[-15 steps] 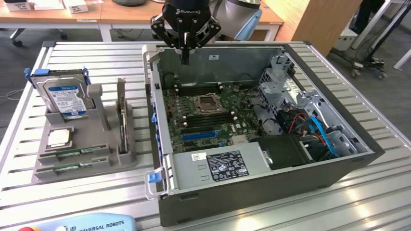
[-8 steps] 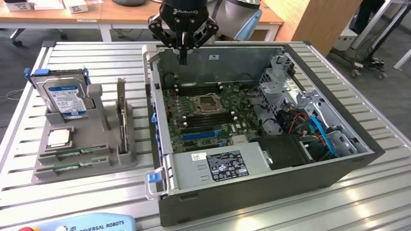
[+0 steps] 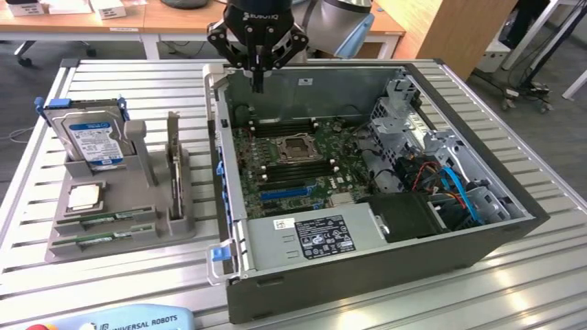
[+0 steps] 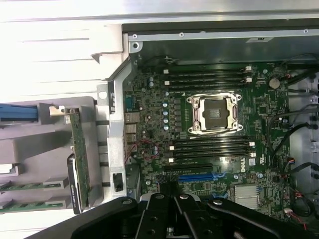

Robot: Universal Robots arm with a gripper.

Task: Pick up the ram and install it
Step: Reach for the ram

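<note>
Two green ram sticks (image 3: 103,220) lie flat in the front slots of a grey holder (image 3: 137,237) at the exterior view's left; in the wrist view a ram stick (image 4: 24,186) shows at the frame's edge. My black gripper (image 3: 258,81) hangs above the back wall of the open computer case (image 3: 367,275), far from the ram. Its fingers are shut together and hold nothing. In the wrist view the gripper (image 4: 174,204) looks down on the motherboard (image 4: 149,119), with black memory slots (image 4: 209,147) on both sides of the bare processor socket (image 4: 215,113).
The holder also carries a silver hard drive with a blue label (image 3: 92,137), a square processor chip (image 3: 84,197) and an upright green card (image 3: 172,165). Inside the case are a power supply (image 3: 312,237), cables (image 3: 458,185) and a drive cage (image 3: 403,110). A pendant (image 3: 128,320) lies at the front edge.
</note>
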